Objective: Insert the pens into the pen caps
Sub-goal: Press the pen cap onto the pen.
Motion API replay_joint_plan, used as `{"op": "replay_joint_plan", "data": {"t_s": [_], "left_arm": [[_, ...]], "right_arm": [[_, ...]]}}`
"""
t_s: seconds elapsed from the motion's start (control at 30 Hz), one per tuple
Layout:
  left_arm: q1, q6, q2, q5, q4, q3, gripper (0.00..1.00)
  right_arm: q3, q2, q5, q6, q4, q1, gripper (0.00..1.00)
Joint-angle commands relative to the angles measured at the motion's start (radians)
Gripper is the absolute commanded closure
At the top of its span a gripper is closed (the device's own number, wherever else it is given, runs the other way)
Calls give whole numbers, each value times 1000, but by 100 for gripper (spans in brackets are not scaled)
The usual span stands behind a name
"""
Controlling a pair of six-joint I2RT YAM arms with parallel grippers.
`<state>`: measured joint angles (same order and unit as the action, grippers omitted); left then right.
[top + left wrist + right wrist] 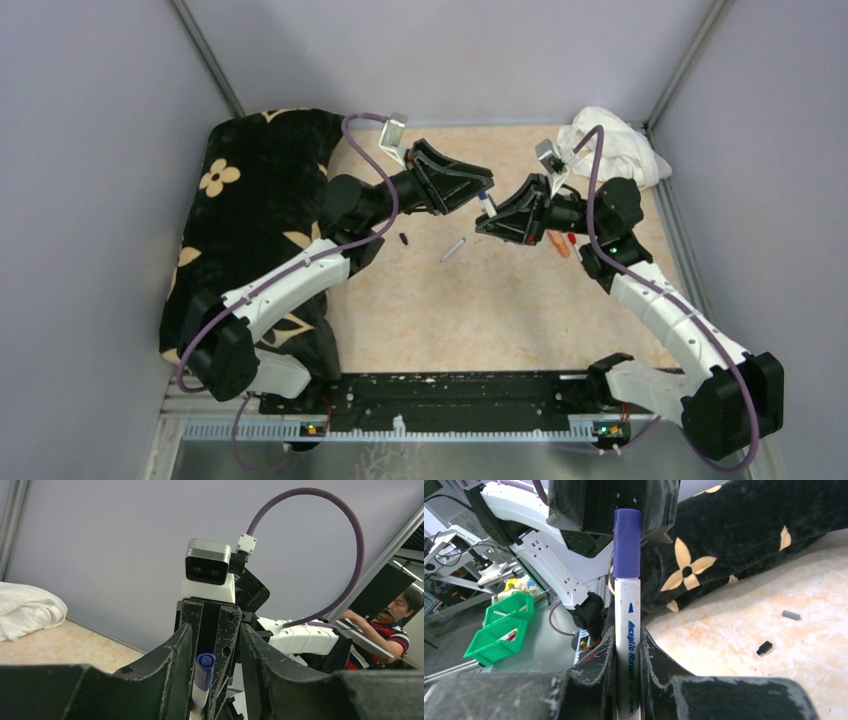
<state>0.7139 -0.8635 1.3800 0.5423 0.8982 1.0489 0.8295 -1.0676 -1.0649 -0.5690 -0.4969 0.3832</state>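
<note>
My right gripper is shut on a white marker pen and holds it above the table. A purple-blue cap sits on the pen's tip. My left gripper faces it tip to tip, and its open jaws stand wider than the cap, one on each side. In the top view the two grippers meet over the table's middle. A grey pen, a black cap, an orange highlighter and a red cap lie on the table. A grey cap lies loose too.
A black cushion with beige flowers fills the left side of the table. A crumpled white cloth lies at the back right corner. Grey walls enclose the beige tabletop on three sides.
</note>
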Motion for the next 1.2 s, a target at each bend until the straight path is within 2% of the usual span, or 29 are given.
{"op": "replay_joint_plan", "data": {"t_s": [0.0, 0.23, 0.4, 0.57, 0.67, 0.87, 0.93, 1.17], "left_arm": [[8, 13, 11, 29, 31, 2, 56], [11, 14, 22, 38, 34, 0, 72], [16, 24, 27, 47, 36, 1, 100], [50, 41, 41, 24, 20, -8, 100], [87, 39, 56, -20, -26, -6, 100], [186, 94, 55, -190, -243, 43, 100], [203, 121, 52, -228, -360, 69, 100], [237, 161, 98, -241, -591, 173, 100]], "right_arm": [[56, 0, 13, -15, -52, -9, 100], [57, 0, 14, -21, -53, -10, 100], [60, 1, 14, -30, -62, -11, 100], [81, -9, 64, -110, -117, -29, 100], [131, -26, 87, -93, -91, -39, 100], [272, -55, 241, 160, 222, -38, 100], [303, -62, 279, 222, 263, -37, 100], [438, -110, 398, 429, 387, -30, 100]]}}
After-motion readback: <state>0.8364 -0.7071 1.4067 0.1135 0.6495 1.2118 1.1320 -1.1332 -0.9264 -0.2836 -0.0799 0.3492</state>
